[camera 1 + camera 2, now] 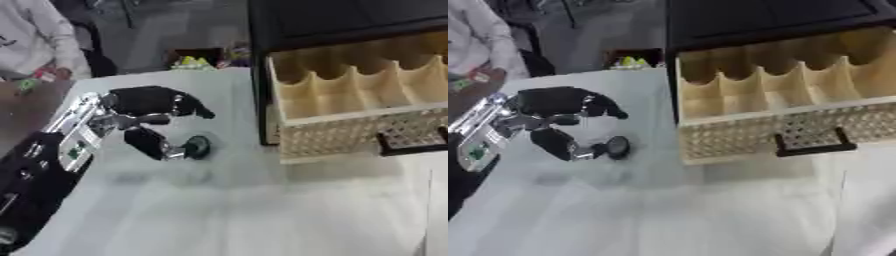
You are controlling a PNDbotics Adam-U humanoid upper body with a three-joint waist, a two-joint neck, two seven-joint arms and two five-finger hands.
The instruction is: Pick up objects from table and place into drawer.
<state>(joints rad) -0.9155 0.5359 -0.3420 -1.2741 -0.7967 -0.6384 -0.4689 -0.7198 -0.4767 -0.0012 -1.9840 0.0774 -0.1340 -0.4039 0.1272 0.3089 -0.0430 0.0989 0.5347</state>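
The small dark round object (pixel 197 147), too blurred to identify, sits on the table below the thumb tip of the black left hand (pixel 144 107), fingers curled above it; the pale wooden divided drawer (pixel 780 100) stands open.

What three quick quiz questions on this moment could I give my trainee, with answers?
1. True or false: the drawer stands open.
2. Which hand is by the small dark round object?
3. The object is: A) in the drawer, B) on the table below the thumb tip, C) on the floor.

Key: 1 true. 2 the left hand; the right hand shows in neither view. 3 B.
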